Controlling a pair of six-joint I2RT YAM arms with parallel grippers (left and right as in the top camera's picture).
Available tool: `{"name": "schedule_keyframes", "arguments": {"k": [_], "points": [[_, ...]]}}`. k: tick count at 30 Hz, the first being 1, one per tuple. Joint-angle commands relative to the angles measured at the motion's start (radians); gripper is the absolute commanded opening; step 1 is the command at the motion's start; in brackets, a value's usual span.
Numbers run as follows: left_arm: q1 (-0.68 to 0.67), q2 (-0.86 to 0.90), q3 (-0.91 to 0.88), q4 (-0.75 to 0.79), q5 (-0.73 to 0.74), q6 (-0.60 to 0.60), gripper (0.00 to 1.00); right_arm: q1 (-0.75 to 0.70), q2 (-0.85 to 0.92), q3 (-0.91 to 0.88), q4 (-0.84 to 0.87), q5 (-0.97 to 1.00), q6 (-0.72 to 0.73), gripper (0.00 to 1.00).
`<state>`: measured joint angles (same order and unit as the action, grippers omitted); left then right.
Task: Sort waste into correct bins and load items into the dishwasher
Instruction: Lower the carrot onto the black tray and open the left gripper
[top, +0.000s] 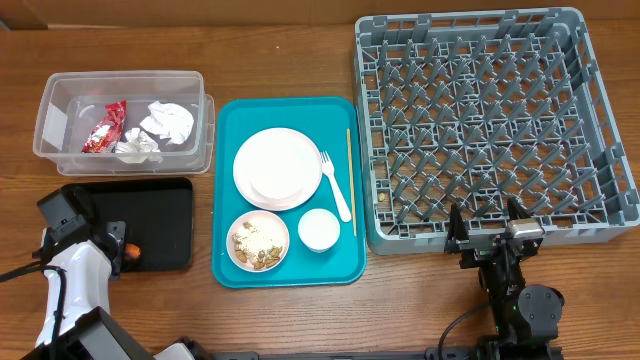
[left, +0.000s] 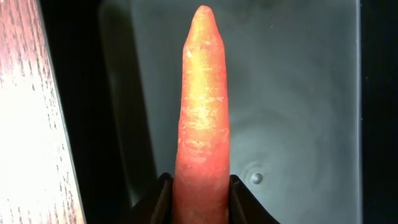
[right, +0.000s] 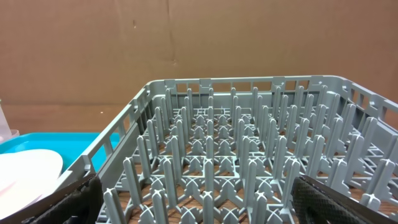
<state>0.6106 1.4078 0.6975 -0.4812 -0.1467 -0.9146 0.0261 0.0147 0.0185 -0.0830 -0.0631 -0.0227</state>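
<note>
Carrot (left: 202, 112) is clamped at its thick end between the fingers of the left end effector (top: 125, 250). Its tip points away over the black tray (top: 165, 220), near that tray's left edge; whether it touches the tray floor cannot be told. Behind the black tray stands the tub (top: 50, 150), holding the wrapper (top: 104, 127) and napkins (top: 168, 122). To the right, the teal tray (top: 225, 200) carries the plate (top: 277, 160), fork (top: 336, 186), stick (top: 350, 180), cup (top: 319, 229) and a bowl (top: 258, 241) of scraps (top: 252, 250). The right end effector (top: 491, 232) hangs wide open, gripping nothing, just at the near wall of the rack (top: 480, 120) on the bench (top: 300, 320).
</note>
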Motion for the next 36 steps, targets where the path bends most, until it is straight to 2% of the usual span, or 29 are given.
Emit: {"name": "schedule_keyframes", "arguments": {"k": [1,11,15,16,17,18,22,26,31,36], "points": [[0.007,-0.002,-0.009,0.011,-0.01,-0.036,0.17,0.0,-0.011,-0.011,0.005,0.002,-0.001,1.0],[0.007,0.093,-0.009,0.042,0.007,-0.066,0.16,0.0,-0.011,-0.011,0.005,0.002,-0.001,1.0],[0.007,0.101,-0.007,0.067,0.014,-0.058,0.19,0.0,-0.011,-0.011,0.005,0.002,-0.001,1.0],[0.007,0.101,-0.003,0.068,0.014,-0.047,0.29,0.0,-0.011,-0.011,0.005,0.002,-0.001,1.0],[0.007,0.101,0.002,0.067,0.014,-0.028,0.45,0.0,-0.011,-0.011,0.005,0.002,-0.001,1.0],[0.007,0.101,0.008,0.067,0.014,-0.004,0.55,0.0,-0.011,-0.011,0.005,0.002,-0.001,1.0],[0.007,0.101,0.046,0.053,0.017,0.075,0.63,0.0,-0.011,-0.011,0.005,0.002,-0.001,1.0],[0.007,0.101,0.109,-0.01,0.044,0.082,0.63,0.0,-0.011,-0.011,0.005,0.002,-0.001,1.0],[0.007,0.101,0.21,-0.076,0.183,0.151,0.6,0.0,-0.011,-0.011,0.005,0.002,0.0,1.0],[0.007,0.098,0.333,-0.222,0.245,0.187,0.46,0.0,-0.011,-0.011,0.005,0.002,-0.001,1.0]]}}
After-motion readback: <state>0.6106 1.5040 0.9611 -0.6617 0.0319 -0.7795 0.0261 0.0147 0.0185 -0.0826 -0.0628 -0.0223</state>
